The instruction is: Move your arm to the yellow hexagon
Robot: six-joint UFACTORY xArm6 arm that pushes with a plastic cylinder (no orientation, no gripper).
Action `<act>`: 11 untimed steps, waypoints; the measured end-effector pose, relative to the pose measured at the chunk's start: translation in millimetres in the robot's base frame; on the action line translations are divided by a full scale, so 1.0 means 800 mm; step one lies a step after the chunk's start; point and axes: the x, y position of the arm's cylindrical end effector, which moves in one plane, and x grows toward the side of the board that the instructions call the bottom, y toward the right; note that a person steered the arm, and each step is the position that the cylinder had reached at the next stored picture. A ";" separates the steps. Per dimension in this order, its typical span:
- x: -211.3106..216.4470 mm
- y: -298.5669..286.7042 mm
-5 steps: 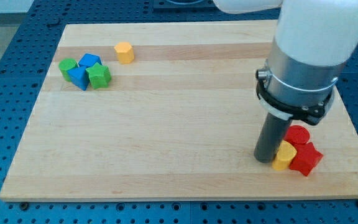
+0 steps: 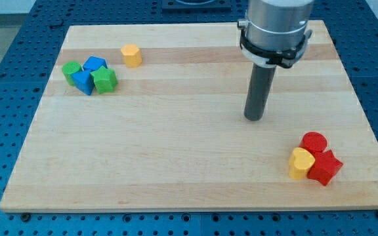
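Nearest, at the view's bottom right of the wooden tabletop (image 2: 176,170): a yellow heart-shaped block (image 2: 300,163) touching a red star-like block (image 2: 324,168), shape hard to make out, with a red cylinder (image 2: 314,141) just behind, touching both. Further in, right of centre: my tip (image 2: 254,118) planted on bare wood, up and to the view's left of that red and yellow cluster, clear of it and touching no block. No hand on this rod, so nothing spread, pressed together or pinching. Farther back, at the view's left: a tight group of green block (image 2: 71,70), blue block (image 2: 83,80), second blue block (image 2: 95,64) and green star-like block (image 2: 104,80). Farthest, near the view's top left: yellow hexagon (image 2: 131,56), alone, just right of that group, well apart from my tip
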 end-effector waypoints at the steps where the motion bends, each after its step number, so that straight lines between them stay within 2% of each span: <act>1: -0.014 0.000; 11: -0.108 0.000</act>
